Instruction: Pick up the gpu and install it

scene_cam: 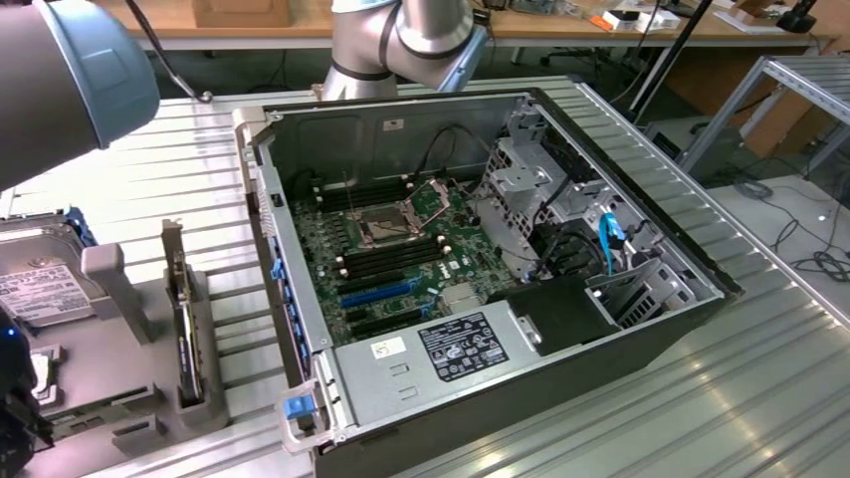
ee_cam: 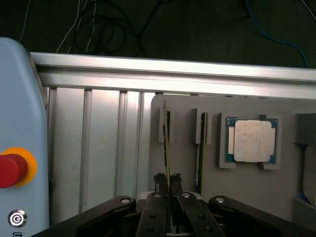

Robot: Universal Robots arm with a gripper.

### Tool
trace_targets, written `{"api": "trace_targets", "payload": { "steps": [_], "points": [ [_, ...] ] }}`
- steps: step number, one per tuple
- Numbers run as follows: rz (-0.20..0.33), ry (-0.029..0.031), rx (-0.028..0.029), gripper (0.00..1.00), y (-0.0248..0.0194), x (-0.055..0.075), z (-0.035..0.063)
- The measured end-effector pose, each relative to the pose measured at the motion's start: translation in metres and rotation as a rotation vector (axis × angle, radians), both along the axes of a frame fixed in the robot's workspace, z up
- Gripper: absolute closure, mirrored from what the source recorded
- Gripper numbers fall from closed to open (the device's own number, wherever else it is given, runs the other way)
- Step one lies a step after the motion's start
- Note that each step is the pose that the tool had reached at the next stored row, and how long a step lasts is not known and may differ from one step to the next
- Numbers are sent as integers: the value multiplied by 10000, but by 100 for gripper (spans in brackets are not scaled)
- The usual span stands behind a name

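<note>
The arm's gripper (ee_cam: 167, 178) is down over the grey holder (ee_cam: 247, 187) at the edge of the bench (ee_cam: 98, 148). Its fingers (ee_cam: 158, 181) are drawn in to a narrow gap astride the gpu (ee_cam: 165, 143), which stands on edge in one of the holder's slots. I see the fingers closed on the stick, so I'd judge it clamped, not just straddled. The picking-up looks well under way, and nothing is seated in the case (scene_cam: 398, 129). To do this grasp well, I'd want the stick dead centre between the pads so both meet it together. The squeeze should land on the flat faces low down, where the board is stiffest, and the wrist should stay square to the slot. A board this thin will likely bow or jam if tipped sideways. A second stick (ee_cam: 199, 148) stands in the neighbouring slot, just beside the outer finger, and that is the thing most likely to be clipped. A CPU (ee_cam: 251, 140) lies flat in its own pocket beyond it. A pendant (ee_cam: 19, 123) with a red button (ee_cam: 11, 170) sits well apart on the other side. In the exterior view a dark card (scene_cam: 182, 329) stands upright in the holder at that view's left, a hard drive (scene_cam: 40, 289) near it, and the motherboard (scene_cam: 398, 249) with its blue slots (scene_cam: 372, 296) lies open
</note>
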State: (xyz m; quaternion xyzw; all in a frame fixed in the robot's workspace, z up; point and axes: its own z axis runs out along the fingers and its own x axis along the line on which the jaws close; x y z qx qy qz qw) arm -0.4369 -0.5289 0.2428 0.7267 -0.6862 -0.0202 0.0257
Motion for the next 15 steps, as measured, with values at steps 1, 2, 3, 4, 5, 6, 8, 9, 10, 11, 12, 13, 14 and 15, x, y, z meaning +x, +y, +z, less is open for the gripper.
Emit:
{"api": "trace_targets", "payload": {
  "steps": [1, 2, 3, 4, 5, 6, 8, 9, 10, 11, 12, 13, 14, 15],
  "points": [
    [0, 24, 1, 86, 0, 0, 29],
    [0, 68, 2, 86, 0, 0, 92],
    [0, 97, 5, 86, 0, 0, 135],
    [0, 125, 4, 86, 0, 0, 176],
    [-1, 171, 5, 86, 0, 0, 243],
    [0, 216, 4, 86, 0, 0, 305],
    [0, 263, 5, 86, 0, 0, 383],
    [0, 290, 4, 86, 0, 0, 456],
    [-1, 303, 3, 86, 0, 0, 536],
    [-1, 305, 5, 86, 0, 0, 618],
    [-1, 305, 4, 86, 0, 0, 684],
    [-1, 305, 4, 86, 0, 0, 770],
    [0, 305, 4, 86, 0, 0, 852],
    [0, 306, 2, 86, 0, 0, 900]
  ]
}}
